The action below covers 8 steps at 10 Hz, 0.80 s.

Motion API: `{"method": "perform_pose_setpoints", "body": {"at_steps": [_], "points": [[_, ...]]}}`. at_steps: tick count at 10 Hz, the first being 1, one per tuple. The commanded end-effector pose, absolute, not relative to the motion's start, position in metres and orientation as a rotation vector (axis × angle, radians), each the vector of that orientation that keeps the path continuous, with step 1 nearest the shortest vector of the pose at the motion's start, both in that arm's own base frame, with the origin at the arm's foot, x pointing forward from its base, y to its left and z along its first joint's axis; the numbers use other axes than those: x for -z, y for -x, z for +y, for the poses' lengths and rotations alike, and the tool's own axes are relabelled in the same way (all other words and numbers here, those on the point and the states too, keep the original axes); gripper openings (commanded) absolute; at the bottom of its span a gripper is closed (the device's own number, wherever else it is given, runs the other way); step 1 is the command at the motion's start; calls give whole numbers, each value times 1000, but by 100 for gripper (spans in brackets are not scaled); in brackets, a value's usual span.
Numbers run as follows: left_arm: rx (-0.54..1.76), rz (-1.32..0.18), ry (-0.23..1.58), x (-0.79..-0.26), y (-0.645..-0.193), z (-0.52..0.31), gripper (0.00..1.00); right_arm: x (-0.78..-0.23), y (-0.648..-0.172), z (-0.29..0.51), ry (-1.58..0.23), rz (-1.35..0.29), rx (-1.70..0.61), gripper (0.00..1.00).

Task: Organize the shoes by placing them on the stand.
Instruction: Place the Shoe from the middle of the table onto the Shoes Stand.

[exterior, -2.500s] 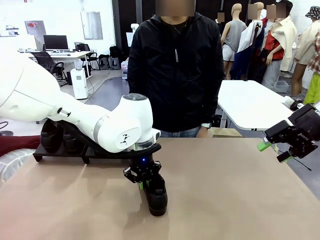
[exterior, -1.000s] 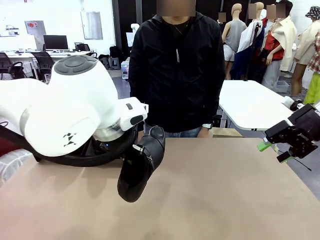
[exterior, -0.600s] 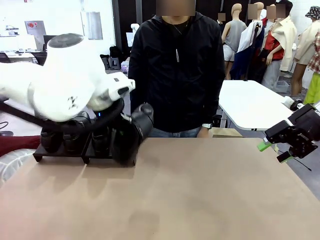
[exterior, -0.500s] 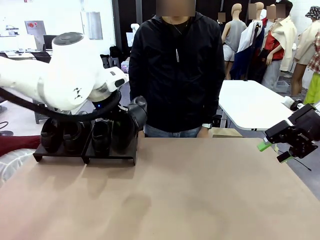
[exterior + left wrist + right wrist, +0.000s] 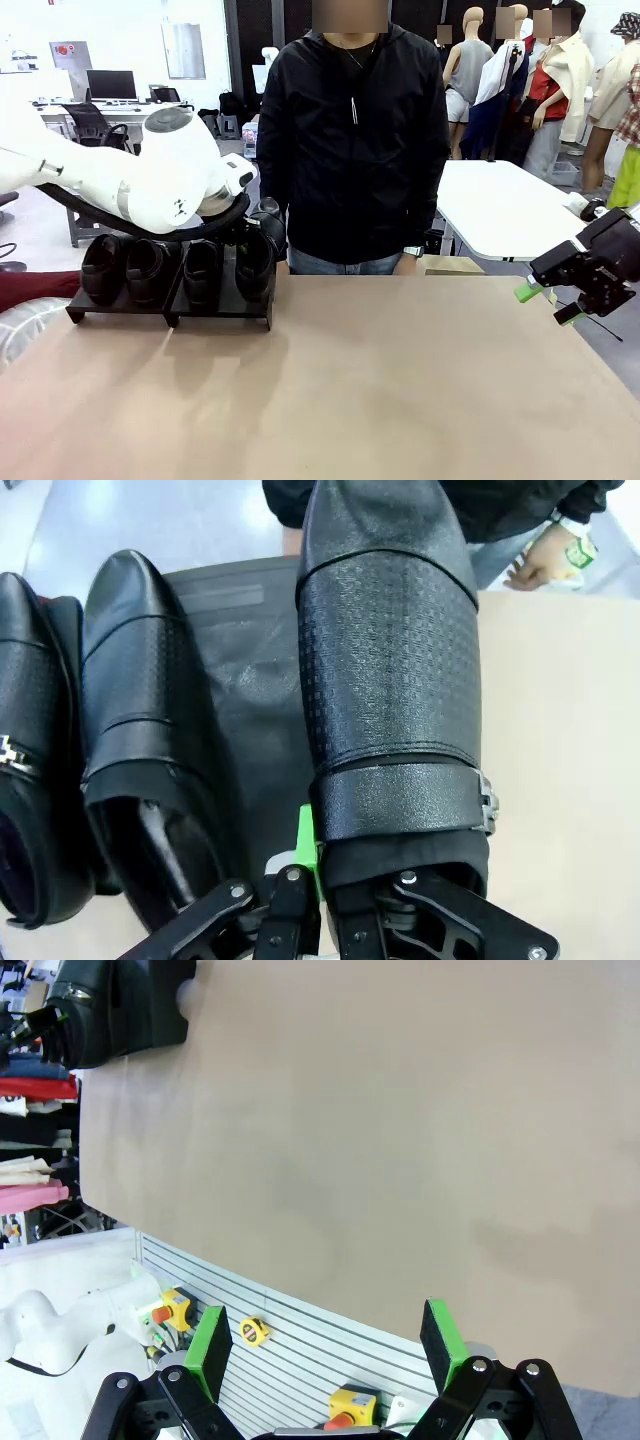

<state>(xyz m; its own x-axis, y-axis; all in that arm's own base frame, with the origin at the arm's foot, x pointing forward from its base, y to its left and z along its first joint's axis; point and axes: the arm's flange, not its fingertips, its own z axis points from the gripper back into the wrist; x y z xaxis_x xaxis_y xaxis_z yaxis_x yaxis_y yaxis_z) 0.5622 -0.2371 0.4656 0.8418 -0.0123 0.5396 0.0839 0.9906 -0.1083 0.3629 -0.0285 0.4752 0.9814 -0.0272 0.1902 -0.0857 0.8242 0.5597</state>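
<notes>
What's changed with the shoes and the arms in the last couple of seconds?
The left gripper lifted the fourth shoe off mid-table and carried it back-left onto the stand, beside the three others; it still grips it. The right gripper stayed open at the table's right edge.

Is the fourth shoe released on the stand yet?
No. The left gripper is shut on the fourth shoe, over the stand beside another shoe.
</notes>
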Motion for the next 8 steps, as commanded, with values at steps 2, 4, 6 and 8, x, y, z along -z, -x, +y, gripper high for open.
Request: {"method": "perform_pose_setpoints", "body": {"at_steps": [2,4,6,8], "points": [[-3,-650,81,-458,-571,-241,0,-477,-362,-28,-592,-180,-16,100],[-25,-644,45,-449,-574,-238,0,-477,-362,-28,-592,-180,-16,100],[-38,-636,24,-444,-576,-240,0,-477,-362,-28,-592,-180,-16,100],[-41,-619,1,-441,-579,-243,0,-477,-362,-28,-592,-180,-16,100]]}}
